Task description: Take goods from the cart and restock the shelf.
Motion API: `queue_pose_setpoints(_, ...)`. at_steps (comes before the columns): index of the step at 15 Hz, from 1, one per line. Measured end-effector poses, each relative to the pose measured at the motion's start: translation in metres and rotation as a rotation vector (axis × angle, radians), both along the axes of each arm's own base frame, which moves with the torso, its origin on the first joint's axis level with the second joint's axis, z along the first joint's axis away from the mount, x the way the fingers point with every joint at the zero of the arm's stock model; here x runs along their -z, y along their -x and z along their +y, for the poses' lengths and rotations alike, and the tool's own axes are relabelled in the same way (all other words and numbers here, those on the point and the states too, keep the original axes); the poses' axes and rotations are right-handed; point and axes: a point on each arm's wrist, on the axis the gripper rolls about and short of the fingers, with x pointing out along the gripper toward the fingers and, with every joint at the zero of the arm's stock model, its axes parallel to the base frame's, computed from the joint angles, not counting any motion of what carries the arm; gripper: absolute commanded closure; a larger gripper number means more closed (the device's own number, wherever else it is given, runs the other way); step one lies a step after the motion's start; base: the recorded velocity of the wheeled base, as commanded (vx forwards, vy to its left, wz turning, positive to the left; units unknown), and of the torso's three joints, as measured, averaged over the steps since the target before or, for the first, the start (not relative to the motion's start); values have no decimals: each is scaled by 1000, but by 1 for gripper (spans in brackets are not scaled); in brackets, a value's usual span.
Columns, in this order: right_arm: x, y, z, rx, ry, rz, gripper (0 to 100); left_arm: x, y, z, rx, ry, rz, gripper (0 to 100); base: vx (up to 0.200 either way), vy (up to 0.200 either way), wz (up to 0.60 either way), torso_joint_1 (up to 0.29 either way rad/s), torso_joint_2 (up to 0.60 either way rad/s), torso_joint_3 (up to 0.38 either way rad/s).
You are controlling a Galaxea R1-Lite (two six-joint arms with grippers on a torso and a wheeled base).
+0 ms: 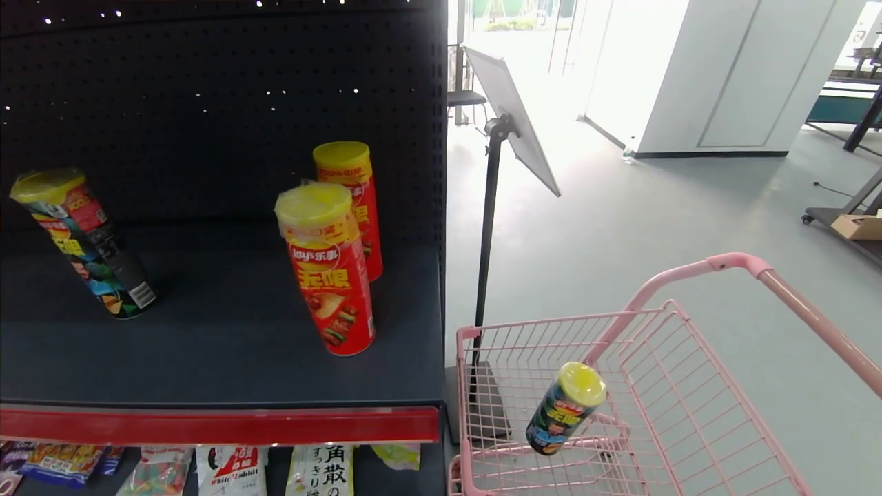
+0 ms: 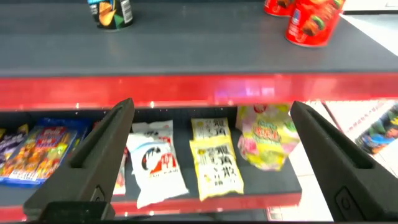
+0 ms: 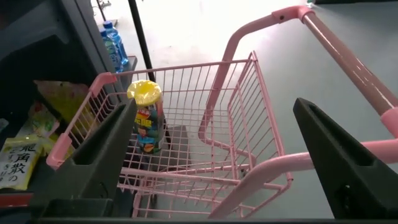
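1. Head view: the shelf [image 1: 227, 344] already carries three upright chip tubes. A dark canister [image 1: 83, 241] stands at its left end. A front red canister [image 1: 329, 269] stands near the right end, with a rear red canister [image 1: 348, 207] just behind it. To the shelf's right, the pink cart [image 1: 620, 317] holds one yellow-lidded cart canister [image 1: 566, 408], standing in the basket's near-left corner. By my judgement the restocking is well along: three tubes are placed, and this one is left to fetch. There is plenty of bare shelf between the dark tube and the red pair.

2. Left wrist view: the left tool [image 2: 211, 107] has its fingers spread wide and carries nothing. It faces the shelf's red front rail [image 2: 186, 90], with snack bags [image 2: 214, 165] lying on the lower level beyond it. The bases of the dark canister [image 2: 111, 12] and the front red canister [image 2: 311, 22] show on the shelf above. This tool is well apart from the cart, so I judge it is not the one placed for the pickup.

3. Right wrist view: the right tool [image 3: 212, 106] is also spread and empty, held level and facing the cart [image 3: 186, 68]. The cart canister [image 3: 148, 118] stands down in the basket beyond the fingertips, in line with one finger [image 3: 112, 146] rather than the gap between the two. It is still well away from the tool. I judge that the tool needs to shift sideways to centre on the tube, then move in.
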Motion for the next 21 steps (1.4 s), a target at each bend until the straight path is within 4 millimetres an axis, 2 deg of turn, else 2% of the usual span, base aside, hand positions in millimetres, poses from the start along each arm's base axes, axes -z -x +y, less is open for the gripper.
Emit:
queue_pose_setpoints(12,0,0,0,-1,-2,0,0,0,0,0,0,4,0,0,0,0,0,0,0,0)
queue_pose_setpoints(14,0,0,0,-1,-2,0,0,0,0,0,0,4,0,0,-200,0,0,0,0,5)
queue_pose_setpoints(21,0,0,0,-1,-2,-1,0,0,0,0,0,1,0,0,0,0,0,0,0,0)
